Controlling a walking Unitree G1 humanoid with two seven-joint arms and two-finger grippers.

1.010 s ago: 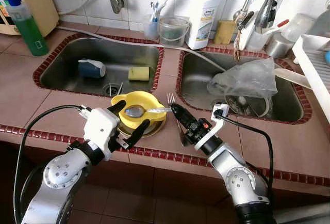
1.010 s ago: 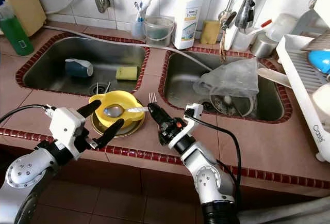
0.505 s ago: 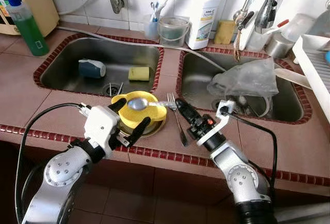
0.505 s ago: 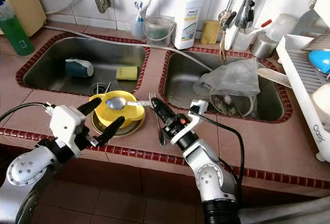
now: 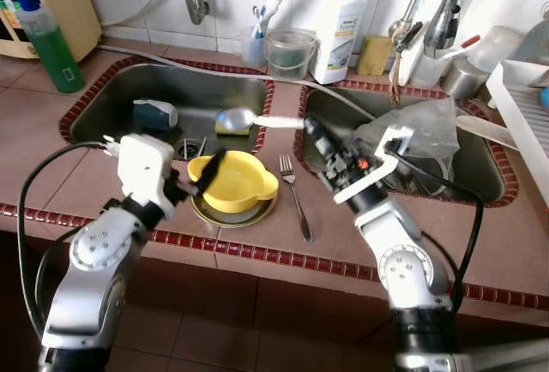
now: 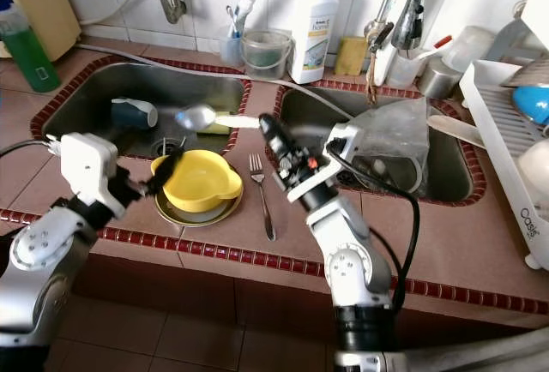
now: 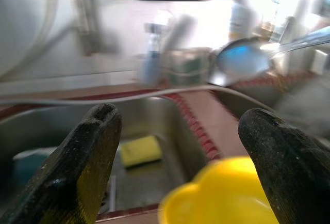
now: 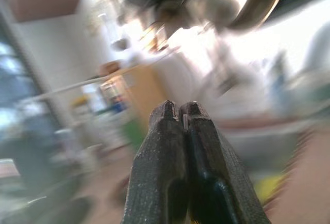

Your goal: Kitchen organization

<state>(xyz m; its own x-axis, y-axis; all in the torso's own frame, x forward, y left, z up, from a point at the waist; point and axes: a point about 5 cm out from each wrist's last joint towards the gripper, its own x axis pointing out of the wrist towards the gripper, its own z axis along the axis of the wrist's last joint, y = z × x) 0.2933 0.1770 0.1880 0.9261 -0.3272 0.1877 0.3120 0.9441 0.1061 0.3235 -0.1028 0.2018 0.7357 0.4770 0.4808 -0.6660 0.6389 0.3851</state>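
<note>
My right gripper (image 5: 309,125) is shut on the handle of a metal spoon (image 5: 236,119), held in the air over the strip of counter between the two sinks. In the right wrist view its fingers (image 8: 165,146) are pressed together. A yellow bowl (image 5: 236,182) sits on a metal plate (image 5: 233,216) at the counter's front. My left gripper (image 7: 175,131) stands open just left of the bowl, one finger (image 5: 210,166) at its rim; the bowl (image 7: 221,193) lies beyond it. A fork (image 5: 296,201) lies right of the plate.
The left sink (image 5: 103,89) holds a blue cup (image 5: 154,113) and a yellow sponge (image 7: 140,149). A crumpled plastic bag (image 5: 412,128) fills the right sink. A green bottle (image 5: 50,42), a white detergent bottle (image 5: 339,25) and a white dish rack (image 5: 523,106) stand around the sinks.
My right gripper has lifted the spoon out of the yellow bowl and carried it up and back toward the sinks. My left arm has risen and drawn slightly left, staying open.
</note>
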